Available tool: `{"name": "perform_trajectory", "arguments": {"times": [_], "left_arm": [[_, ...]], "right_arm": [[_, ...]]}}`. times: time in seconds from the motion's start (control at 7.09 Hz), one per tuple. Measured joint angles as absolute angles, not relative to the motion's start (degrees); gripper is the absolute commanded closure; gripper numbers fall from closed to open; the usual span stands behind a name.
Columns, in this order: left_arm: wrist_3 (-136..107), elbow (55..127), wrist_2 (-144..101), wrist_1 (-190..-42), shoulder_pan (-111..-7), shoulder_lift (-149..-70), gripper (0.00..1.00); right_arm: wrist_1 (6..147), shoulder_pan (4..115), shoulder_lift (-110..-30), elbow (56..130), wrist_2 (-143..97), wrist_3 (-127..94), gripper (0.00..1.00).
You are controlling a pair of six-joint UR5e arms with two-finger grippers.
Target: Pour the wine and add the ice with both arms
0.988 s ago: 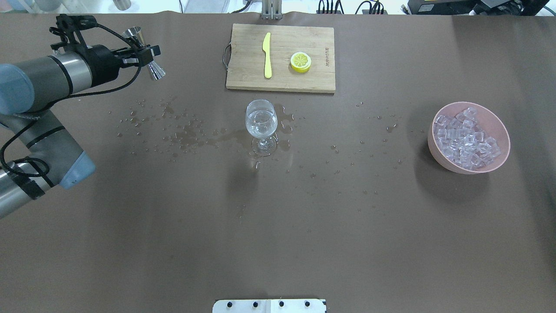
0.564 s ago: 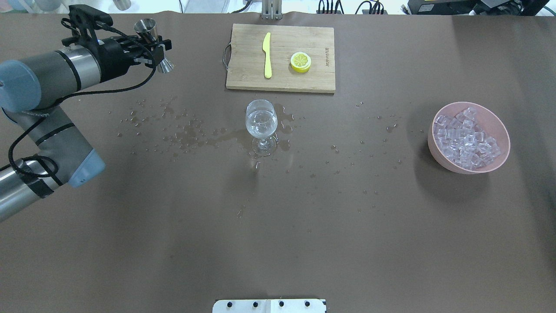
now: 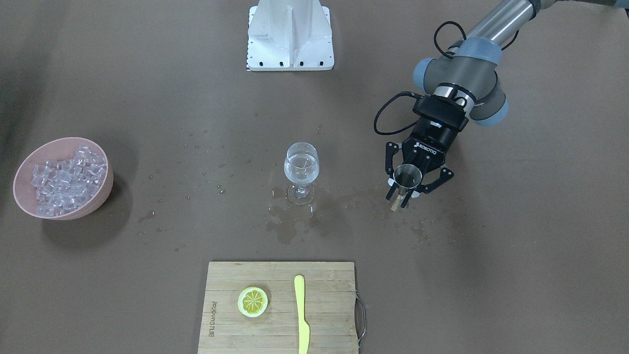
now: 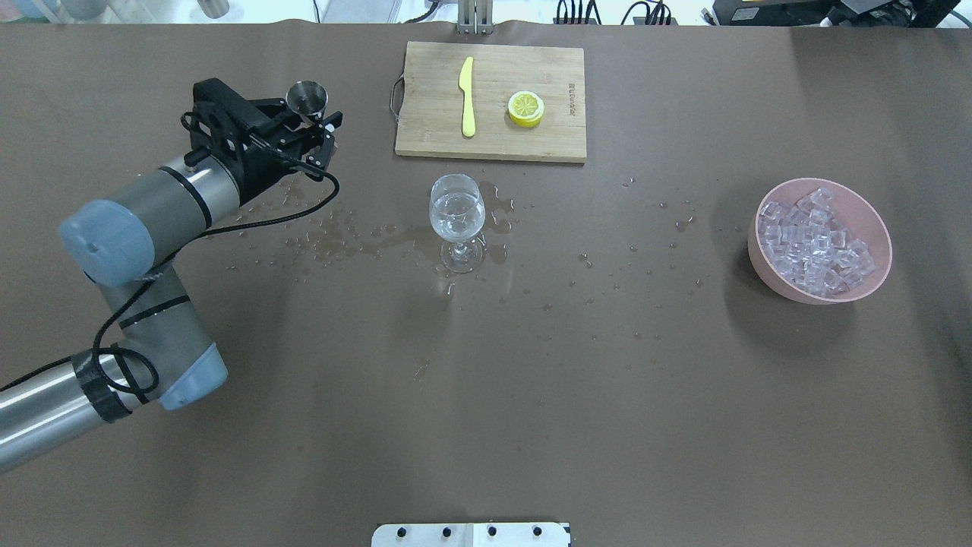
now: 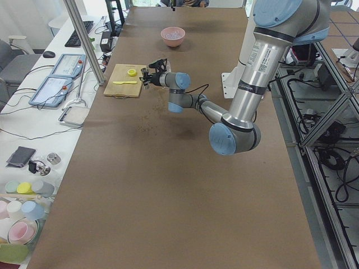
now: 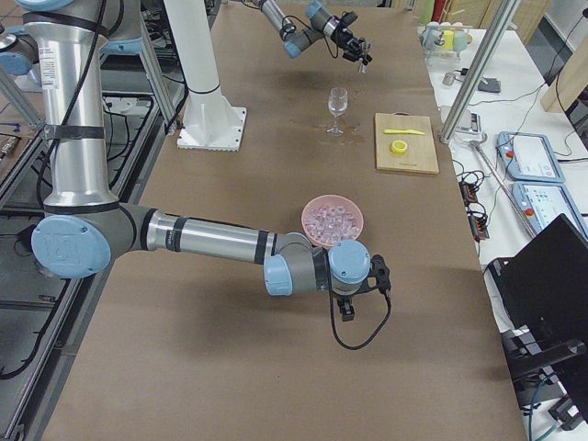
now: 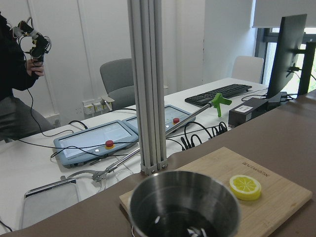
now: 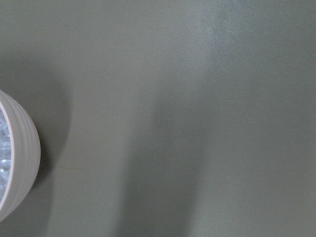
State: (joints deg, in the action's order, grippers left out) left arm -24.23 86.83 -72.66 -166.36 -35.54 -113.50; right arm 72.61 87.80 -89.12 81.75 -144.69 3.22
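Facing the robot first: left arm (image 3: 462, 88) comes in from 1 o'clock. The left gripper (image 3: 406, 189) has both fingers clamped on a steel jigger (image 3: 407, 177), mouth up, roughly upright, held above the table (image 3: 491, 270). Wine glass (image 3: 301, 169) stands upright at centre with its bowl about half full of wine (image 3: 301, 173). The jigger is at 3 o'clock of the glass, well apart. Spilled drops (image 3: 290, 223) lie around the glass foot. The pink bowl (image 3: 102, 194) holds the ice (image 3: 64, 182) at 9 o'clock. The cutting board (image 3: 329, 319) is at 6 o'clock, with a lemon slice (image 3: 252, 301) and a yellow knife (image 3: 300, 314) on it. White base (image 3: 290, 34) at 12 o'clock.

Overhead: jigger at 10 o'clock of the glass, near the board's handle end. Board at 12 o'clock, ice bowl at 3 o'clock.

Exterior left: the near arm reaches far up the table, gripper just short of the board.

Exterior right: right arm (image 6: 202, 241) lies low. The right gripper (image 6: 346, 312) hangs at 6 o'clock of the ice bowl, not touching it. Cannot tell how its jaws stand.

Left wrist: jigger mouth fills 6 o'clock, inside dark with glints, contents unclear. Lemon slice at 3 o'clock. A person's sleeve (image 7: 15, 64) at 10 o'clock.

Right wrist: bowl wall at 9 o'clock, otherwise bare table, no fingers in view.
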Motion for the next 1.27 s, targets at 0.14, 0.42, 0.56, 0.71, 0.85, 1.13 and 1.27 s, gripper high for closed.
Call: {"name": "perform_trajectory", "arguments": {"times": [0.14,0.42,0.56,0.71,0.85,1.13,1.27], "left_arm": [[-22.5,86.8,-69.8,-166.0,-33.2,-114.2,1.00],[-17.0,87.1,-67.1,-164.5,-31.7,-115.0,1.00],[-15.3,87.3,-66.2,-162.3,-31.5,-115.9,1.00],[-13.4,88.4,-65.1,-158.2,-31.4,-117.1,1.00],[-10.5,90.4,-63.3,-153.9,-31.1,-117.9,1.00],[-6.6,93.3,-59.0,-148.3,-28.8,-118.3,1.00],[-6.0,93.7,-56.7,-145.3,-27.0,-119.0,1.00]], "right_arm": [[72.6,87.8,-89.1,81.7,-144.7,3.2,0.00],[72.7,87.8,-89.1,81.6,-145.0,3.2,0.00],[72.7,87.8,-89.1,81.6,-145.0,3.2,0.00],[72.7,87.8,-89.1,81.5,-145.1,3.2,0.00],[72.7,87.8,-89.1,81.5,-145.1,3.2,0.00],[72.7,87.8,-89.1,81.5,-145.2,3.2,0.00],[72.8,87.8,-89.1,81.5,-145.2,3.2,0.00]]}}
